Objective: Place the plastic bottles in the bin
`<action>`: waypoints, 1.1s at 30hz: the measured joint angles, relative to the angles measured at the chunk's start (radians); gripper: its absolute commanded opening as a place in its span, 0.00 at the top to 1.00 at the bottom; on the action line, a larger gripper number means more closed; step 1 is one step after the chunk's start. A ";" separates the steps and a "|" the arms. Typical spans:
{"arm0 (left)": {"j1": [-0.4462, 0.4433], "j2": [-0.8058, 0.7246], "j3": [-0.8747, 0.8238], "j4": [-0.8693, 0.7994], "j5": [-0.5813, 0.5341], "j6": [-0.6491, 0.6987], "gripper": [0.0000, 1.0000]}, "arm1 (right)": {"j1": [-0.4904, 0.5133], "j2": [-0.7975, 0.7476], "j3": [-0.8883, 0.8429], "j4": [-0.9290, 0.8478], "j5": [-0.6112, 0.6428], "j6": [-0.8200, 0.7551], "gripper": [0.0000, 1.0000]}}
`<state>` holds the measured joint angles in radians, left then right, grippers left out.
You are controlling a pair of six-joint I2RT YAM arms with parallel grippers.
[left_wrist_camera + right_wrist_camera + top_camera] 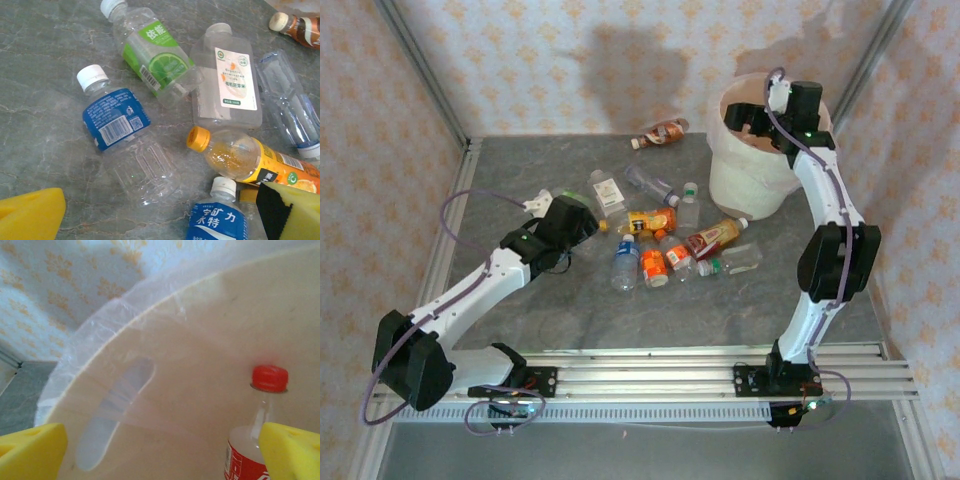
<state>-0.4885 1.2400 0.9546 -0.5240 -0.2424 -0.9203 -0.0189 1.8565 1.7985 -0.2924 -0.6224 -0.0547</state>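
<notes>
While the right pincer [161,452] hangs inside the top of the bin [210,340], its yellow fingers are wide apart. A bottle with a red cap [269,378] sits right beside the finger at the lower right of that wrist picture, and I cannot tell if they touch. If the bottle sticks to the soft pad, it could ride up with the arm, and a finger could snag the thin bag [90,340]. From above, the bin stands at the upper right, and the other bottles [660,245] lie in a heap in the middle of the table [520,165]. The left pincer [160,212] hovers over them, fingers apart, holding nothing. The blue-label bottle [125,140] under it is round and ridged. A bad squeeze could make it roll or pop away, or bump the green-label bottle [155,55] just beside it.
</notes>
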 measured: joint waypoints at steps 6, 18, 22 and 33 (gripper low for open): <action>0.005 0.008 0.000 -0.013 -0.001 -0.023 0.00 | 0.000 -0.127 -0.006 -0.011 0.094 0.003 0.01; 0.018 0.021 0.000 -0.016 -0.002 -0.078 0.00 | 0.031 -0.551 -0.312 -0.061 0.051 0.108 0.01; 0.018 0.033 0.000 -0.019 -0.002 -0.091 0.00 | 0.119 -0.694 -0.467 -0.088 0.058 0.129 0.01; 0.018 0.079 0.000 -0.023 0.000 -0.124 0.00 | 0.183 -0.848 -0.814 -0.238 0.125 0.380 0.01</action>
<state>-0.4702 1.3193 0.9546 -0.5465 -0.2428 -1.0439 0.1638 1.0088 0.9844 -0.5308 -0.4973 0.3248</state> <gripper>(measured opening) 0.998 0.991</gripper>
